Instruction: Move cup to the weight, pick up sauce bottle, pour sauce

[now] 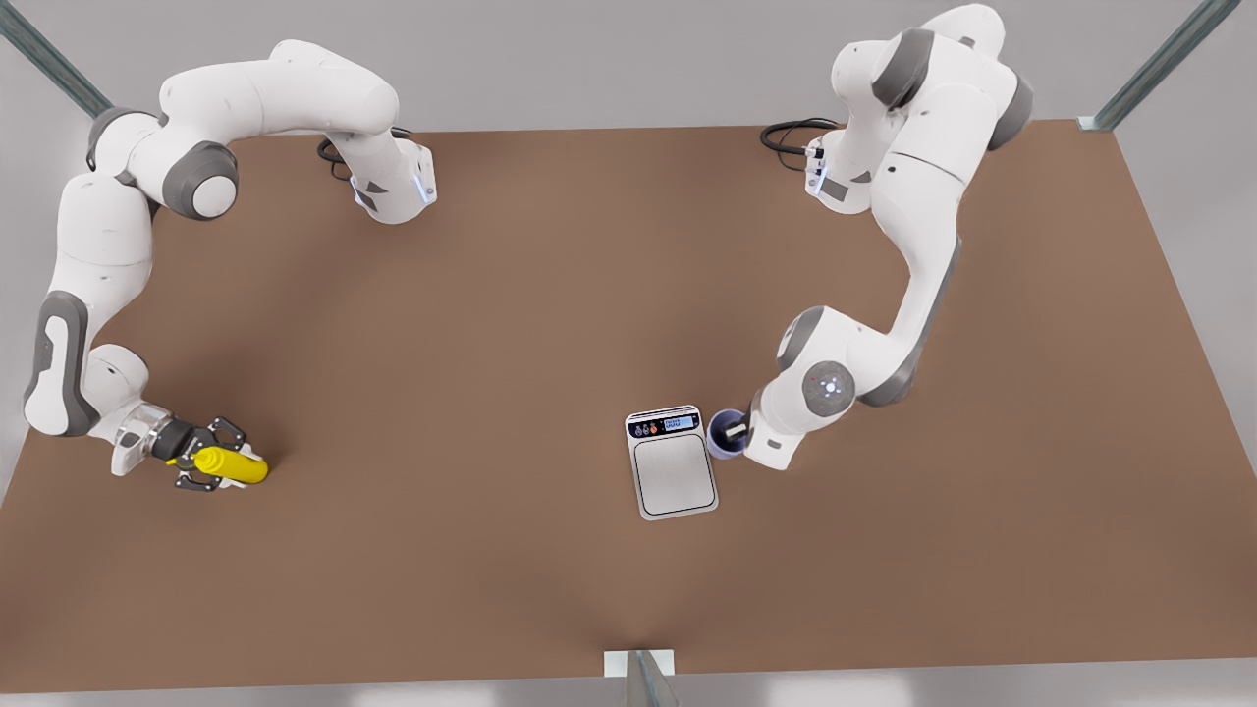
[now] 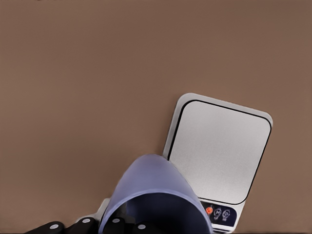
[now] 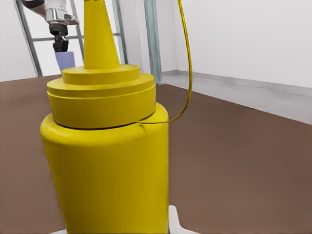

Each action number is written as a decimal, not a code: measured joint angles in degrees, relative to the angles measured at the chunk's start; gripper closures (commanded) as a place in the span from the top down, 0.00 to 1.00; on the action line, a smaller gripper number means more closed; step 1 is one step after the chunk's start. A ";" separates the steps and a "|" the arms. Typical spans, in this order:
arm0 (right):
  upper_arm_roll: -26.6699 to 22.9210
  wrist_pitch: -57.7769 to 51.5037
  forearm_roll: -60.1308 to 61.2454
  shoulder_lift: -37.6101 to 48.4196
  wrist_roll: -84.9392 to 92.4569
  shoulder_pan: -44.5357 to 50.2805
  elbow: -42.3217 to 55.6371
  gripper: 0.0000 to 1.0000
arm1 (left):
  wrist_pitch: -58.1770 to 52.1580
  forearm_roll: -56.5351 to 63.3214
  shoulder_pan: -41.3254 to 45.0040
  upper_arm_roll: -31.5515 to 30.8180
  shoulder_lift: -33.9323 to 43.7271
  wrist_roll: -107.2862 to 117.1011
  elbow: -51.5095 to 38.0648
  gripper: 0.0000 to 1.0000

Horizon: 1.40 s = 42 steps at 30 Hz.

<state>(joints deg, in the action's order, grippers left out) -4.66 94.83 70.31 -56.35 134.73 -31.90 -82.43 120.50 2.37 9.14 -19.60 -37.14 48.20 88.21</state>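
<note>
Cup [image 1: 726,433] clamped in left gripper [image 1: 738,433], beside kitchen scale [image 1: 674,475]; yellow sauce bottle [image 1: 232,465] clamped in right gripper [image 1: 201,463], table [image 1: 491,344] far side

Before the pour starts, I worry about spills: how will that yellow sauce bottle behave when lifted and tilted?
The sauce bottle, between the right gripper's fingers, looks like smooth plastic, so it may slip. Its round body would probably roll if dropped. It looks like a squeeze bottle, so it may give under pressure.

A brown tabletop [image 1: 550,324] sits among pale grey walls and metal struts [image 1: 1159,64].
</note>
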 measured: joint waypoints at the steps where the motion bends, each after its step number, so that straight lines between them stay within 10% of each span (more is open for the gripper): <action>1: 0.00 0.00 0.00 -0.02 -0.04 0.00 0.06 0.60 | 0.00 0.97 0.68 -0.01 -0.20 0.07 -0.14 0.21; 17: -1.57 12.09 -2.92 13.99 -18.34 9.95 0.07 0.60 | 1.45 4.15 6.15 -0.01 -10.72 1.41 -13.95 0.22; 19: -2.09 17.21 -3.32 16.35 -24.61 14.69 -0.06 0.60 | 1.51 4.04 6.24 -0.01 -10.94 1.47 -13.87 0.42; 20: -2.24 19.65 -4.22 16.93 -26.93 16.19 0.12 0.60 | 1.57 3.47 6.24 0.00 -10.94 1.30 -13.86 0.86; 21: -2.58 22.02 -4.55 18.01 -30.36 18.45 0.12 0.60 | 1.58 2.92 6.24 0.00 -10.94 1.28 -13.85 1.00; 33: -16.00 67.58 -8.06 28.94 -33.66 62.42 -14.24 0.60 | 1.12 1.39 6.15 0.51 -9.72 1.28 -13.85 1.00; 36: -29.26 68.05 -8.76 23.79 -33.57 80.19 -13.00 0.60 | 0.05 1.14 6.15 1.26 -6.83 1.43 -13.34 1.00; 42: -29.34 67.35 -30.38 20.96 -33.78 85.57 -9.97 0.60 | -24.78 -6.35 -4.31 13.19 7.67 -18.74 -13.40 1.00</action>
<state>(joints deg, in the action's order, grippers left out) -34.00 162.18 39.93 -35.39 100.95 53.66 -92.40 95.72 -3.97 4.83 -6.40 -29.47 29.46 74.80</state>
